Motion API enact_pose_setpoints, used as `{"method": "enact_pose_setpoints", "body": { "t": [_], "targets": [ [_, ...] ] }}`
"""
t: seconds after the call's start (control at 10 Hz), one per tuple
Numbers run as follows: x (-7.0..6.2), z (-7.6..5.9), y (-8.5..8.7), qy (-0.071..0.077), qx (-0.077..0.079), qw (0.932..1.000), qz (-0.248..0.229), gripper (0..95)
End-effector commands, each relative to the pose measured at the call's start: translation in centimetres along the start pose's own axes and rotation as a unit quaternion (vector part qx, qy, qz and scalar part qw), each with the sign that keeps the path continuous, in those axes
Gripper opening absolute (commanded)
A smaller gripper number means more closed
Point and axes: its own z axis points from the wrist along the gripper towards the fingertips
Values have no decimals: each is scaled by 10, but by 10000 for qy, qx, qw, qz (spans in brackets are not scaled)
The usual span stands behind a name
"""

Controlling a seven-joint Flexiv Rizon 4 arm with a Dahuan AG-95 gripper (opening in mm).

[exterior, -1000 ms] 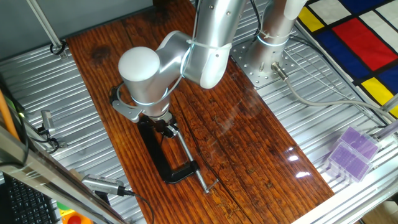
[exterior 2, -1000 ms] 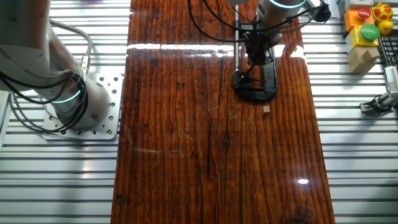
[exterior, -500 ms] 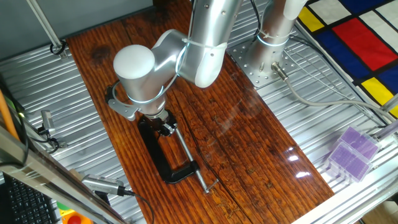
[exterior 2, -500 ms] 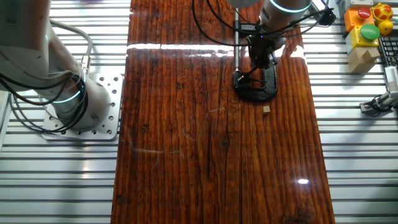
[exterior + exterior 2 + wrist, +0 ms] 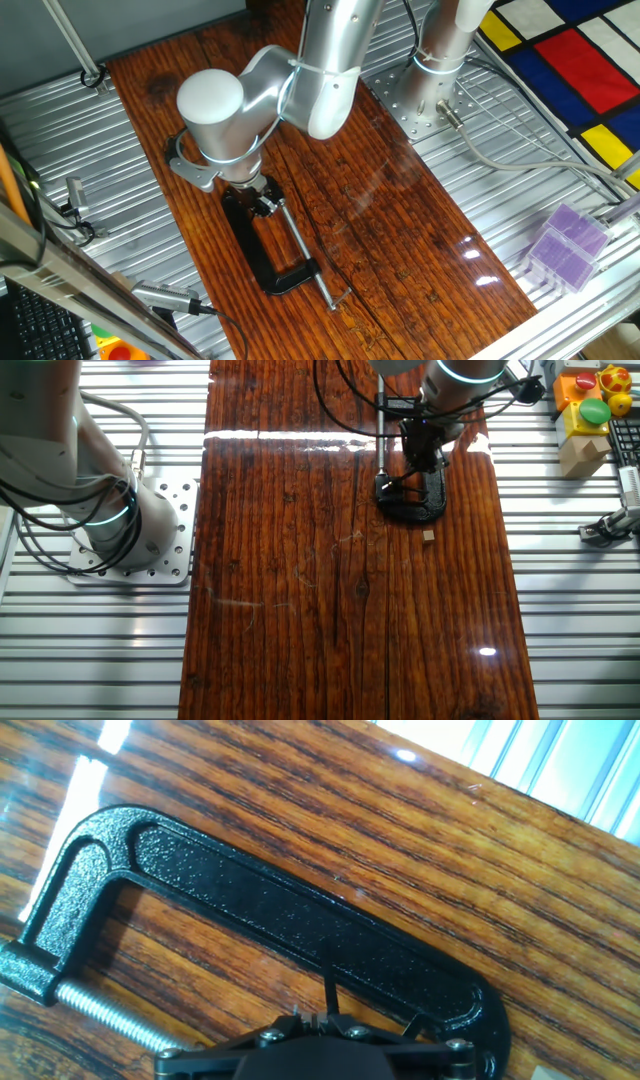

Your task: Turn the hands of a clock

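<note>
Scene: a silver robot arm is bending over a dark-stained wooden table (image 5: 400, 230) that is flanked by ribbed metal racks.
Gripper: the gripper (image 5: 262, 200) is hanging low over one end of a black C-clamp (image 5: 262, 262), at about 9 o'clock on the table in one fixed view.
Same spot, other fixed view: the gripper (image 5: 421, 450) is sitting at about 1 o'clock on the table, over the C-clamp (image 5: 412, 500).
Tool state: the gripper is set fully closed.
Clock: none is in view, and it cannot be told whether one is sitting in the clamp's jaw under the hand; only a thin dark needle (image 5: 327, 988) is rising at 6 o'clock in the hand view, crossing the C-clamp (image 5: 290, 925) frame.
Screw: the clamp's threaded rod (image 5: 105, 1012) is running in from 8 o'clock.
Stray item: a tiny tan block (image 5: 428, 535) is lying just beside the clamp.
Step in hand: the arm is holding still low over the C-clamp; whether it is working at a clock cannot be told.
Next move: it likely calls for a slow wrist rotation, keeping centred over the pivot so the needle does not slip.
</note>
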Motion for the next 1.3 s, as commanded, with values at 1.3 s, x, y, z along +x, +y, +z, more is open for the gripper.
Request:
{"method": "enact_pose_setpoints", "body": {
  "t": [1.3],
  "targets": [
    [7, -3, -16, -6, -2, 9998, -197, 0]
  ]
}}
